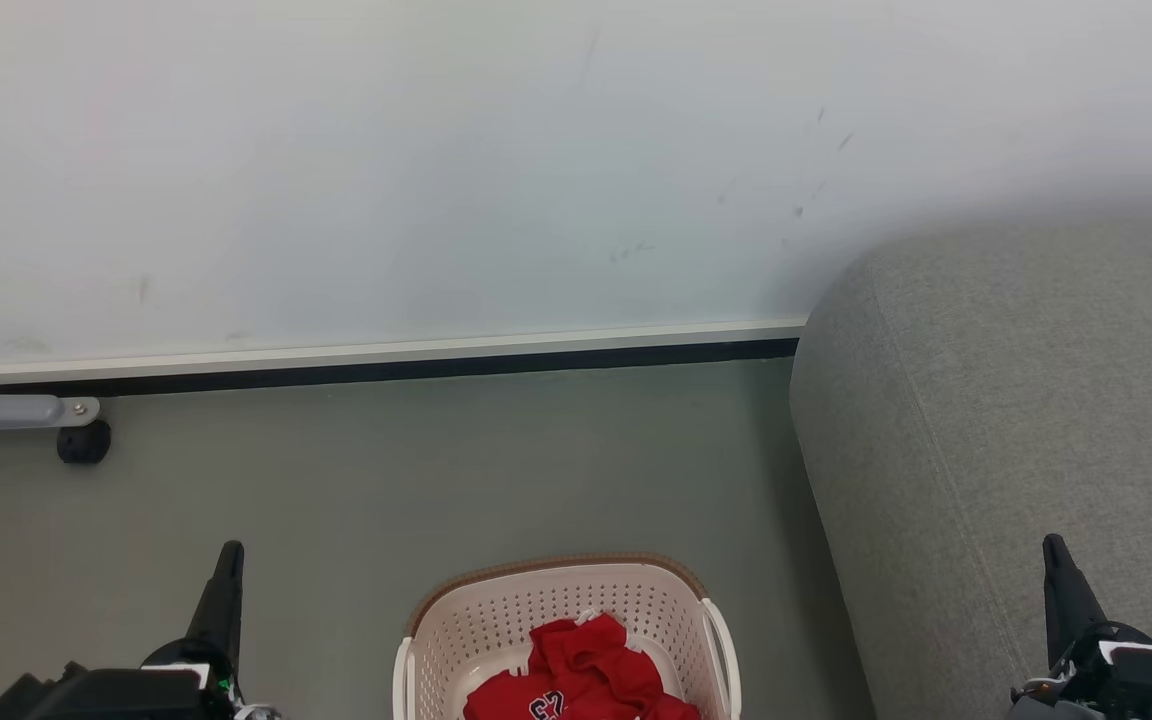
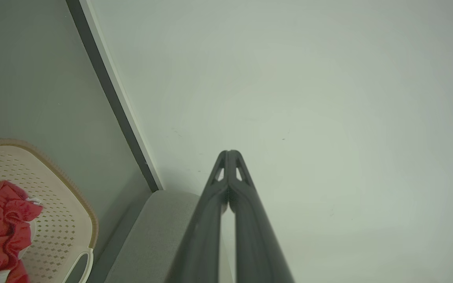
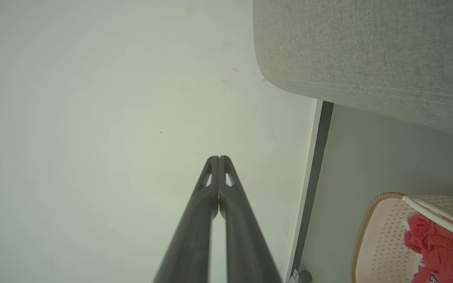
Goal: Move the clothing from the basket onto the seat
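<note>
Red clothing (image 1: 586,675) with white trim and navy lettering lies crumpled in the cream perforated basket (image 1: 496,620) on the floor at the bottom centre of the head view. The grey fabric seat (image 1: 996,420) rises to the basket's right. My left gripper (image 1: 229,555) stands at the lower left, shut and holding nothing, well left of the basket. At the lower right my right gripper (image 1: 1053,548) is shut too, in front of the seat. The left wrist view has the clothing (image 2: 2,220), basket (image 2: 65,220) and gripper (image 2: 229,154). The right wrist view has the seat (image 3: 368,59), basket (image 3: 380,236), clothing (image 3: 439,247) and gripper (image 3: 218,159).
A pale wall (image 1: 436,170) with a white and black baseboard (image 1: 386,360) runs behind the basket. A grey metal leg with a black caster (image 1: 83,440) sits at the far left by the wall. Grey-green floor (image 1: 416,470) stretches between the wall and the basket.
</note>
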